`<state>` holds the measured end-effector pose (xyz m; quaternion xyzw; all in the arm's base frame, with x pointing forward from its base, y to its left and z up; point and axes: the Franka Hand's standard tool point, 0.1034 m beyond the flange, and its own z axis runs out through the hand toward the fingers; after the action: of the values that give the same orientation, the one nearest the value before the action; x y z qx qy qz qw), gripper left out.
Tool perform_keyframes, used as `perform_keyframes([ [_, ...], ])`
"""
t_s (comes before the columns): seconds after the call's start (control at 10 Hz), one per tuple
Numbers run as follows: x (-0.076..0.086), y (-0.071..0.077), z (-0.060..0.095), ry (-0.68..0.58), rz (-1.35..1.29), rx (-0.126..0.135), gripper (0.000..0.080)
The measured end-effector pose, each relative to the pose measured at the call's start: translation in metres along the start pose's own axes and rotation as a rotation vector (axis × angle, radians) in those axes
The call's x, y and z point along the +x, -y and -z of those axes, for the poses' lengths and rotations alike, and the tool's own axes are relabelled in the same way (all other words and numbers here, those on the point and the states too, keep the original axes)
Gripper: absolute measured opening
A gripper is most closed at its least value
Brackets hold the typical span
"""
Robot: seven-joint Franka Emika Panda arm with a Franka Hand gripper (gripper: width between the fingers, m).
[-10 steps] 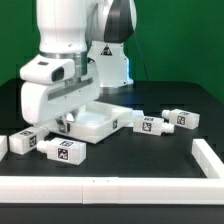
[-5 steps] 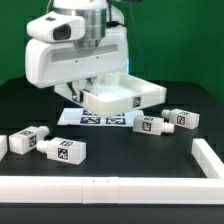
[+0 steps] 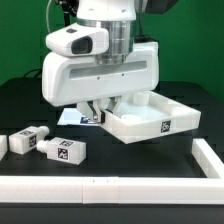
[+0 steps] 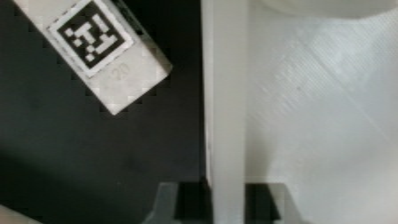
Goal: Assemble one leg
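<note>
Panel [image 3: 140,122] sits now much more toward the exterior view's right than one sec. ago. Then it lay at the centre, over the marker board [image 3: 72,118], and half a sec. ago it was already on the way. The arm [image 3: 100,60] and the panel travel together, so the panel is carried. Its bottom is clear of the surface [image 3: 130,165]. The marker board, covered before, shows again in part under the arm.

The fingers [image 4: 180,200] are clamped on the raised rim of the panel. The wrist view shows it well: the thin white wall runs straight between the two dark pads, w/ no gap on either side.

No leg is in hand. Two lie on the surface at the exterior view's left, one leg [image 3: 30,141] and a second leg [image 3: 63,151] just beside it, both well apart from the panel and in the same places as before. The two others, visible at the exterior view's right a sec. ago, are now hidden behind the panel (probably not moved, but this I cannot check). The wrist view has one leg [image 4: 107,55] lying near the rim, outside the panel and not touching it. Which of the four it is, I cannot say.

For the task this means, in my judgement, prep. only: the panel is being brought to a working place, and taking a leg and fitting its peg is not yet begun.
</note>
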<state>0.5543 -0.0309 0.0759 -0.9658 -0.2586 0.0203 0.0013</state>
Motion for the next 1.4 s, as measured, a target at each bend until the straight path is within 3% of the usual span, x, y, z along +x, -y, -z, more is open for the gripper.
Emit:
perform_keyframes([
  [0.3, -0.001, -0.001, -0.002, 0.002, -0.004, 0.001, 0.0054],
  [0.4, -0.002, -0.015, 0.0, 0.007, -0.101, -0.006, 0.0054],
  [0.5, 0.005, -0.019, 0.0, 0.014, -0.299, -0.003, 0.0054],
  [0.6, 0.021, -0.016, 0.001, 0.018, -0.433, 0.002, 0.0054],
  [0.7, 0.025, -0.012, -0.001, 0.014, -0.429, 0.005, 0.0054],
  [1.4, 0.024, -0.011, -0.009, 0.034, -0.482, 0.016, 0.0054],
])
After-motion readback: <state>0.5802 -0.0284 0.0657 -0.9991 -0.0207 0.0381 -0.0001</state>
